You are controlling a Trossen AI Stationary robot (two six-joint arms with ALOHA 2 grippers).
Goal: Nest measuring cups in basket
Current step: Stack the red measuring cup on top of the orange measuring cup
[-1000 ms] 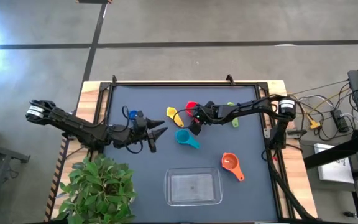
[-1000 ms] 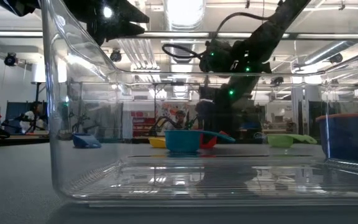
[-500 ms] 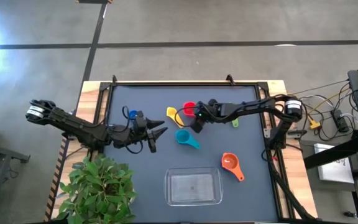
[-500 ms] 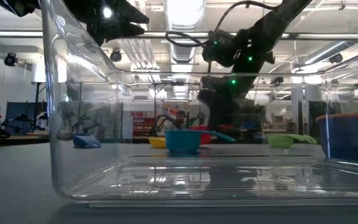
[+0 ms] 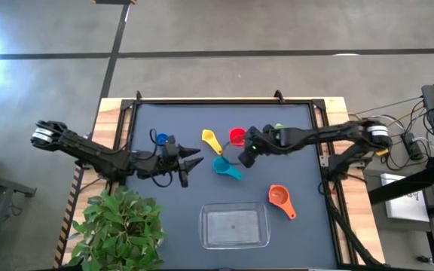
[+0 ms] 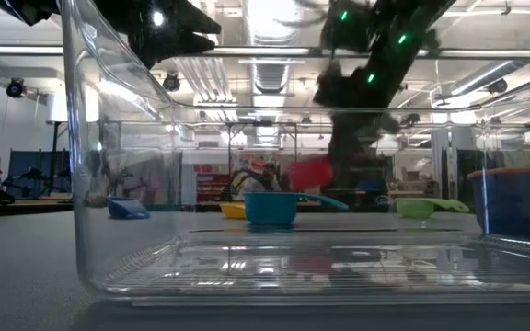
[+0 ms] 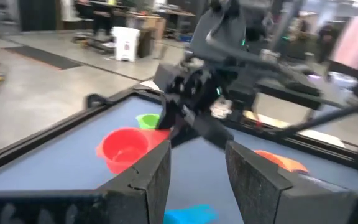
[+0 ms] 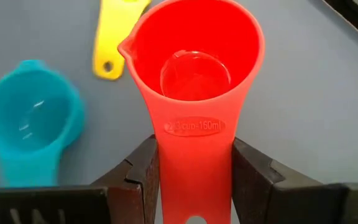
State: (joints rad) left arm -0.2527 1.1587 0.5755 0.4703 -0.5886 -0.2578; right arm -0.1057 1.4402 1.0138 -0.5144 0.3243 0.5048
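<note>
The right claw grips the red measuring cup by its handle, clear of the counter, above the yellow cup and teal cup. The left claw waits with fingers parted near the blue cup. The basket sits at the near edge, beside the orange cup.
</note>
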